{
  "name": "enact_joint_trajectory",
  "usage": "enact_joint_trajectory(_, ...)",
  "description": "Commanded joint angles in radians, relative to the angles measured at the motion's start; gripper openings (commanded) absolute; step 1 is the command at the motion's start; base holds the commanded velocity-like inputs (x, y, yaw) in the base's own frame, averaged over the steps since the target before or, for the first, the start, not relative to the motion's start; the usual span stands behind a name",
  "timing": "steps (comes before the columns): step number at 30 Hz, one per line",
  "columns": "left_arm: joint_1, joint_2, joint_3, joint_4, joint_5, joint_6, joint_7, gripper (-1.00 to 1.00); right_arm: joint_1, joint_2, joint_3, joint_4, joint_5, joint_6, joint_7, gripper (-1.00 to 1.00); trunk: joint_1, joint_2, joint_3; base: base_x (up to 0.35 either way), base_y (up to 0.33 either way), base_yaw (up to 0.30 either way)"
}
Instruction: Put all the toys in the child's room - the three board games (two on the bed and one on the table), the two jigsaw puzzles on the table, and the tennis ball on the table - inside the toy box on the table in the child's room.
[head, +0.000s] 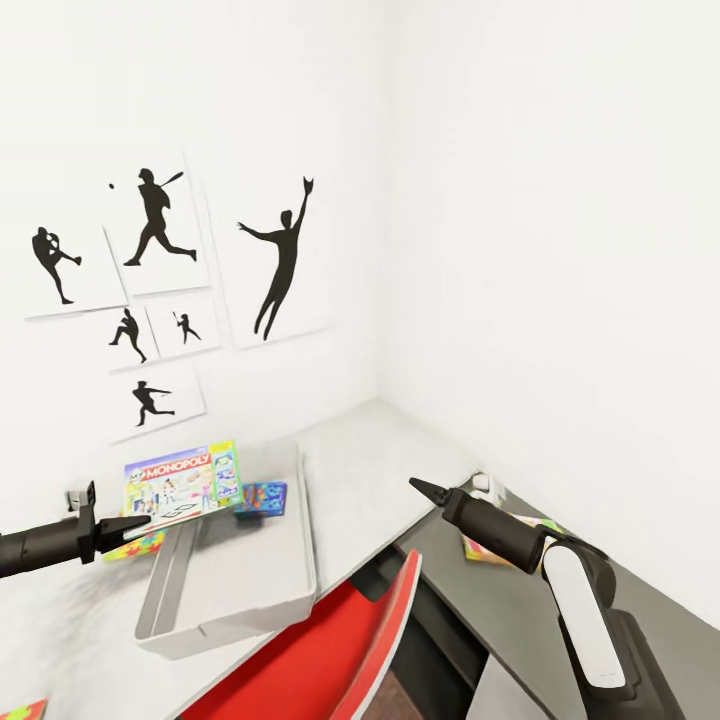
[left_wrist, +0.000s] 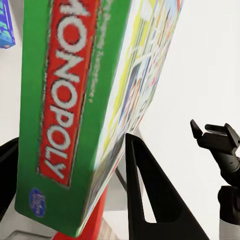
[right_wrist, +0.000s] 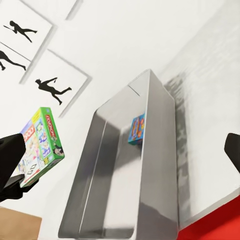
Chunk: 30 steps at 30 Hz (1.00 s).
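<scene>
My left gripper (head: 135, 522) is shut on a white-green Monopoly board game (head: 182, 479), held above the far-left corner of the grey toy box (head: 245, 585). In the left wrist view its green edge (left_wrist: 65, 110) sits between the black fingers (left_wrist: 150, 200). A blue board game (head: 262, 497) leans against a wall inside the toy box (right_wrist: 150, 200), as the right wrist view shows too (right_wrist: 137, 129). One jigsaw puzzle (head: 135, 546) lies under my left gripper, another (head: 478, 548) beside my right arm. My right gripper (head: 420, 487) hangs open to the right of the toy box, empty.
The pale grey table (head: 390, 450) fills the corner between two white walls, the left one hung with black sports silhouette pictures (head: 285, 255). A red chair (head: 340, 650) stands at the table's front edge, below the toy box. A colourful corner (head: 20, 708) shows at the bottom left.
</scene>
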Motion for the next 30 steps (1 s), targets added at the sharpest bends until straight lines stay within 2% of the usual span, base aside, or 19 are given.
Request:
enact_joint_trajectory(1,-0.001,-0.002,0.000,0.000,-0.001,0.010,-0.004,-1.00,-0.001,0.001,-0.003,0.000,0.006,0.006,0.008,1.00,0.001,-0.002,-0.002,0.050,-0.054,0.074)
enact_joint_trajectory(8,-0.001,-0.011,-0.005,0.000,-0.007,0.014,-0.004,-1.00,-0.001,0.001,-0.002,0.000,0.006,0.000,0.008,1.00,0.001,-0.002,-0.002,0.011,-0.011,0.016)
enact_joint_trajectory(9,-0.001,-0.018,-0.006,0.000,-0.007,0.015,-0.001,-1.00,-0.001,0.000,-0.002,0.000,0.006,-0.010,0.008,1.00,0.001,-0.002,-0.002,0.001,-0.001,0.001)
enact_joint_trajectory(11,-0.001,-0.047,-0.005,0.000,-0.007,0.015,0.048,-1.00,-0.001,0.000,-0.002,0.000,0.006,-0.036,0.010,1.00,0.001,-0.002,-0.002,0.000,0.000,0.000)
enact_joint_trajectory(13,-0.005,-0.058,-0.018,0.012,-0.010,0.016,0.059,-1.00,-0.001,0.011,0.001,0.003,0.007,-0.047,0.010,1.00,0.001,-0.002,-0.002,0.000,0.000,0.000)
enact_joint_trajectory(17,-0.003,-0.081,-0.022,0.018,-0.012,0.012,0.082,-1.00,-0.001,0.012,0.002,0.003,0.008,-0.050,0.010,1.00,0.001,-0.002,-0.002,0.000,0.000,0.000)
enact_joint_trajectory(20,-0.002,-0.098,-0.034,0.023,-0.014,0.009,0.064,-1.00,-0.001,0.014,0.003,0.003,0.008,-0.049,0.009,1.00,0.001,-0.002,-0.002,0.000,0.000,0.000)
enact_joint_trajectory(21,-0.002,-0.103,-0.040,0.024,-0.014,0.009,0.059,1.00,-0.001,0.014,0.003,0.003,0.009,-0.049,0.009,1.00,0.001,-0.002,-0.002,0.000,0.000,0.000)
enact_joint_trajectory(30,-0.001,-0.154,-0.090,0.026,-0.015,0.008,0.023,1.00,-0.001,0.015,0.003,0.003,0.009,-0.049,0.010,1.00,0.001,-0.002,-0.002,0.000,0.000,0.000)
